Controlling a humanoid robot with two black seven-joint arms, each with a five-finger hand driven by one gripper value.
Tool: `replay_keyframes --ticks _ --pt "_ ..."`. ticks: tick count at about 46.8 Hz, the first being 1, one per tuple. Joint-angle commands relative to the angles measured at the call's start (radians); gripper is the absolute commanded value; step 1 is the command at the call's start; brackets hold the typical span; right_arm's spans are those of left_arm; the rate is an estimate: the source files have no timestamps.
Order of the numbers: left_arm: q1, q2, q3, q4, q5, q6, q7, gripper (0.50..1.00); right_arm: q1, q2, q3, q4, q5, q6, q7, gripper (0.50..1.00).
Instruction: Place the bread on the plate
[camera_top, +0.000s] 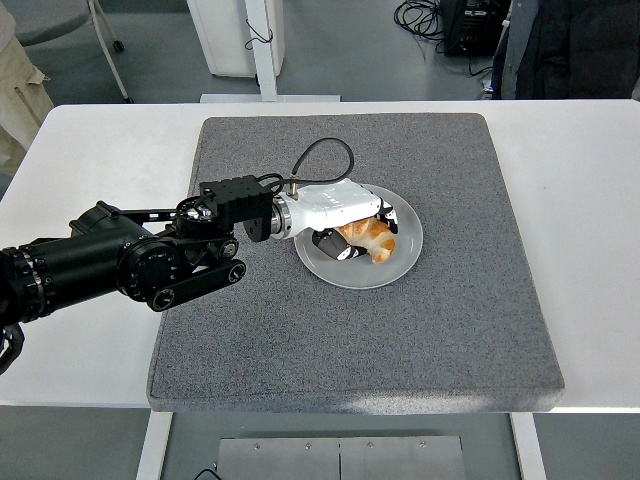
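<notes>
Over the plate (400, 268) my left hand (345, 222) has its fingers wrapped around the bread (371, 237), which sits low on the dish, so I judge the clean move is to uncurl slowly, then lift straight up without dragging it.

Grey floor beyond white table (590, 200); white pedestal base (240, 35), black cables (420, 15), chair legs (105, 40) top left.

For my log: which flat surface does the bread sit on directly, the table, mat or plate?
The grey plate; the bread lies on it under the left hand.
</notes>
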Motion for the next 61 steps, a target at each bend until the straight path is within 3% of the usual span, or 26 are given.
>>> replay_keyframes --ticks 1,11,18,22,44,61 --pt "-0.003 0.001 -0.003 -0.001 -0.001 0.0 -0.001 1.0 0.0 0.0 0.0 0.0 0.0 0.0 0.0 1.0" --pt "-0.009 0.009 -0.007 -0.004 -0.003 0.0 -0.002 1.0 0.0 0.0 0.0 0.0 0.0 0.001 0.0 1.0" --pt "-0.017 0.015 -0.032 -0.013 -0.006 0.0 -0.057 1.0 0.0 0.0 0.0 0.0 0.0 0.0 0.0 1.0" --pt "-0.028 0.019 -0.039 -0.015 -0.027 -0.003 -0.063 1.0 0.0 0.0 0.0 0.0 0.0 0.0 0.0 1.0" --pt "-0.137 0.095 -0.049 -0.039 -0.335 -0.014 -0.053 1.0 0.0 0.0 0.0 0.0 0.0 0.0 0.0 1.0" --pt "-0.227 0.188 -0.084 -0.044 -0.702 -0.019 -0.054 1.0 0.0 0.0 0.0 0.0 0.0 0.0 0.0 1.0"
